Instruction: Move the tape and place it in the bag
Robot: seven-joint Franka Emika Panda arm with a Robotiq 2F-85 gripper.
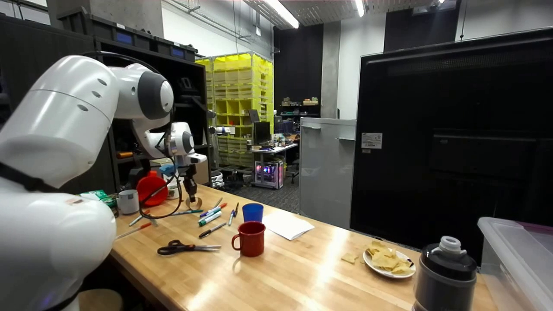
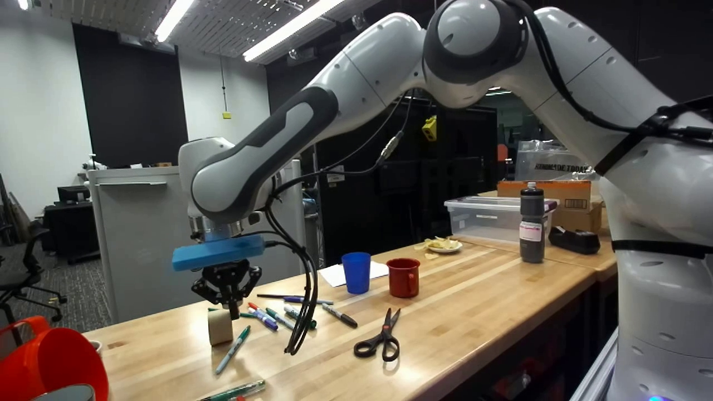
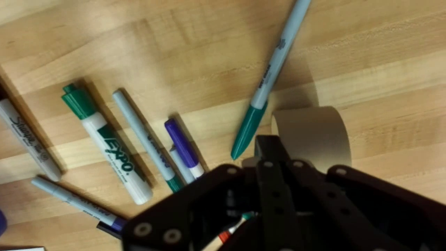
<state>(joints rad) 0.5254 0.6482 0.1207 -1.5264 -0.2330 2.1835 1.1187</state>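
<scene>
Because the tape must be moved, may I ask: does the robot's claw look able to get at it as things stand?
Probably yes: the claw is right at the upper part of the tape, and the nearest green-capped marker lies beside it, not over it. Whether the claw grips is unclear.

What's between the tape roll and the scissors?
A green-capped marker beside the tape roll, then other markers and bare tabletop to the scissors. Both exterior views show this; in an exterior view, hanging cables cross the stretch.
</scene>
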